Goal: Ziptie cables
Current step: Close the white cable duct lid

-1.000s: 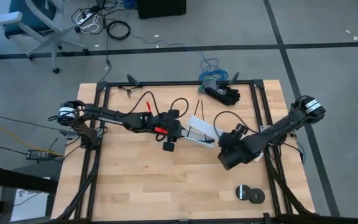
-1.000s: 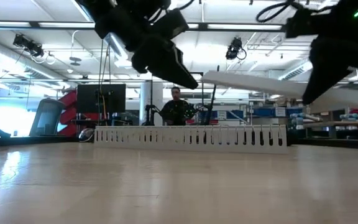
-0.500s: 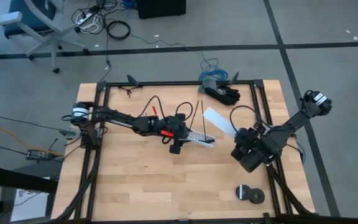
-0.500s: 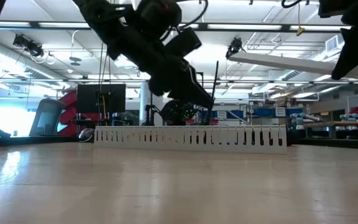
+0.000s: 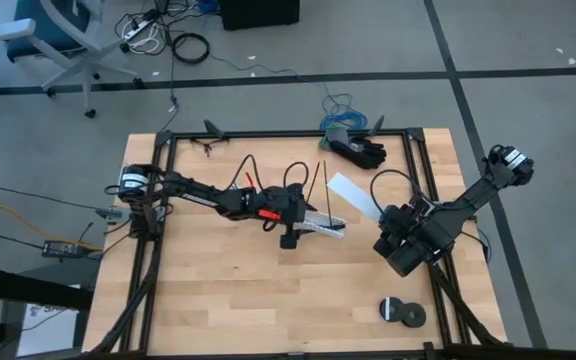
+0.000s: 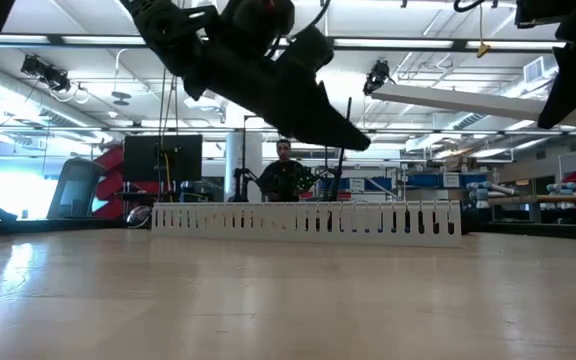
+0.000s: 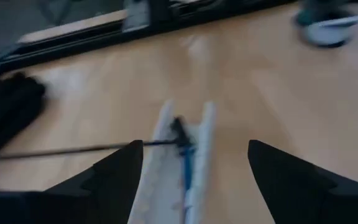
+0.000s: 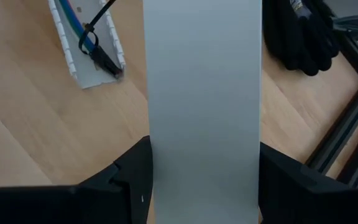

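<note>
The left claw (image 5: 290,238) hovers over the near end of the white slotted plastic channel (image 5: 323,222), mid-tabletop. Its fingers (image 7: 114,177) stand wide apart with nothing between them, straddling the channel from above.

Inside the channel lie the thin blue and dark cables (image 7: 185,163), running along the trough. A thin black plastic ziptie (image 8: 94,28) appears looped round them, its long tail (image 7: 73,149) sticking out sideways across the light wooden tabletop (image 5: 218,290). In the high view that tail (image 5: 320,185) runs from the channel straight toward the far edge of the table, so its long axis lies roughly crosswise to the channel.

The channel's own long axis slants across the table, left end nearer the left arm, right end toward the right arm.

The right claw (image 5: 400,240) is well apart from the channel, on the right side of the table, and grips the flat white plastic cover strip (image 8: 204,99) between its fingers; the strip points back toward the channel and the far side.

Judging by this, the cables are laid in and at least one tie is threaded. What seems left is cinching or trimming that tail and perhaps refitting the cover. Whether the loop is pulled tight cannot be told.
</note>
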Controlling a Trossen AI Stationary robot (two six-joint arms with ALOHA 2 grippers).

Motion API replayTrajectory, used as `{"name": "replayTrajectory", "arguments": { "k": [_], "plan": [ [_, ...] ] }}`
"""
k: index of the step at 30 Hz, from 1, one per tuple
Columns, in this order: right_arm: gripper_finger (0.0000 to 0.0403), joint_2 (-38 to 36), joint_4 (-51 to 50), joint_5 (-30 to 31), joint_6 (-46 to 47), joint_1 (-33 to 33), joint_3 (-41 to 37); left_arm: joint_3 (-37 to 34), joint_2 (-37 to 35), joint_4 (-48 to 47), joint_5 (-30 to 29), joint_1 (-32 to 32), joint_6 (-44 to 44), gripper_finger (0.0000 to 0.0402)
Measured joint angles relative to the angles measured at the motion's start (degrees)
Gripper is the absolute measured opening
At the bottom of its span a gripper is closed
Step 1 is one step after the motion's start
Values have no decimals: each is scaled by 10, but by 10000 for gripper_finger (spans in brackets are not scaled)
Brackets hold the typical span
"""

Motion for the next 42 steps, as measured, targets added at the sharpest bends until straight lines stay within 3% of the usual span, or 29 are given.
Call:
{"name": "replayTrajectory", "arguments": {
  "k": [6, 12, 18, 42],
  "plan": [
    [213, 0, -9, 1, 0, 0, 0, 75, 26, -60, 88, 21, -1, 295],
    [213, 0, -14, 4, 11, 0, 0, 198, 109, -198, 157, 33, 46, 294],
    [212, 0, -17, 3, 15, 0, 0, 289, 172, -262, 156, 32, 96, 294],
    [213, 0, -34, 4, 26, 0, 0, 300, 217, -198, 113, 38, 53, 294]
  ]
}}
